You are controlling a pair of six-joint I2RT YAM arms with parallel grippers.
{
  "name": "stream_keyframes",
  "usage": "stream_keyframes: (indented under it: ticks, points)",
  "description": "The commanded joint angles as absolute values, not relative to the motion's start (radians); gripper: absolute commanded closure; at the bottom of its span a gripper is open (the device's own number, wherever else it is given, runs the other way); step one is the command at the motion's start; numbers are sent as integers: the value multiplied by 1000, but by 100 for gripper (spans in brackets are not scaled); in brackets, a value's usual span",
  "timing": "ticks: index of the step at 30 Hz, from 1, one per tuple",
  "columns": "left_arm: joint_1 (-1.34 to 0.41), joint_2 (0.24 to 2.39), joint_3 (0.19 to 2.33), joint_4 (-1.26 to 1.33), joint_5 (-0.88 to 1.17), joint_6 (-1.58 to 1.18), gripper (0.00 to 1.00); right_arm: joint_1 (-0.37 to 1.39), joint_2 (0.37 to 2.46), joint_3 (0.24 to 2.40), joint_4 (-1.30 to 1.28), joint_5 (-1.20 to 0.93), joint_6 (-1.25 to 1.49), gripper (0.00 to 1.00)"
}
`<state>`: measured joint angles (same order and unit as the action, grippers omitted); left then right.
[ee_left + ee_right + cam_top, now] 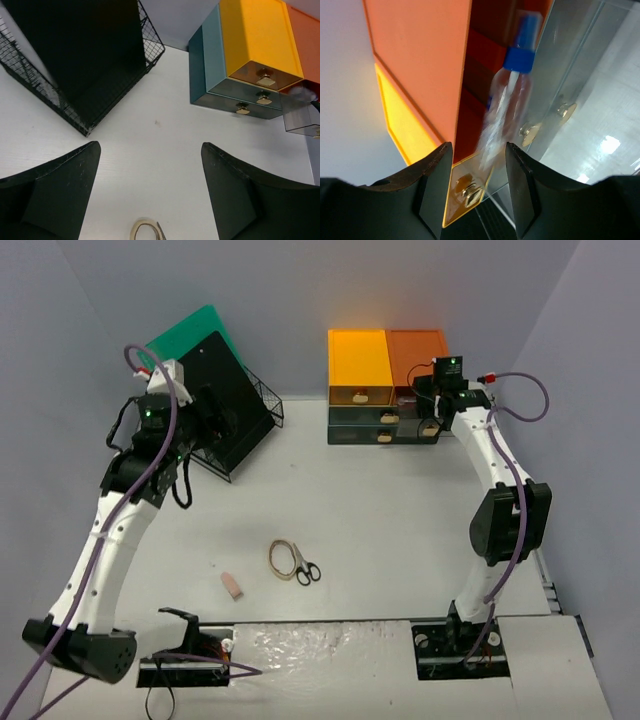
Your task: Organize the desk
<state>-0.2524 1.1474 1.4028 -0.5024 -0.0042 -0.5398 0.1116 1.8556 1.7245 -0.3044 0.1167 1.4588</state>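
Black fingers point(432, 190) of the right gripper point(478, 150) filled the bottom of the right wrist view, standing apart with a gap between them. Beyond that gap hung a blurred clear bottle point(507, 100) with a blue cap, over a clear drawer point(590, 75) pulled out of the drawer unit point(420, 50). Neither finger appeared to press the bottle.

The desk point(400, 520), a wide matte white tabletop, lay under both arms and filled the middle of the top view. It looked rigid, smooth and fixed, not something to lift. Tidying it likely meant picking up the small loose things on it. Near its front centre lay black-handled scissors point(307, 572) against a beige ring point(283, 559), possibly tape, with a pink eraser point(232, 586) near them to the left. The scissors were probably stiff and thin, lying flat, best taken across the handles. The ring and eraser seemed light, the eraser soft and best pinched across its narrow sides.

At the far left a black wire basket point(245, 430) held a green board point(185, 330) and a black board point(215, 380). The left gripper point(150, 146) hovered near it, fingers spread wide, holding nothing. The drawer unit, yellow and orange over dark drawers with brass knobs, stood at the far edge.

No brand, label or writing could be read anywhere.
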Motion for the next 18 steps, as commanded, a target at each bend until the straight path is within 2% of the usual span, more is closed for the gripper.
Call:
stream_keyframes:
  ticks: [1, 5, 11, 18]
  points:
    - [-307, 1263, 1559, -350, 38, -530, 21, 109, 1760, 1744, -293, 98, 1458, 52]
    - [-336, 1382, 1689, -339, 64, -516, 21, 110, 1740, 1742, -309, 102, 1452, 43]
    - [-333, 1529, 1810, -291, 123, -504, 21, 135, 1696, 1766, -327, 152, 1415, 43]
    - [-337, 1807, 2052, -220, 234, -588, 21, 140, 1598, 1747, -350, 216, 1264, 43]
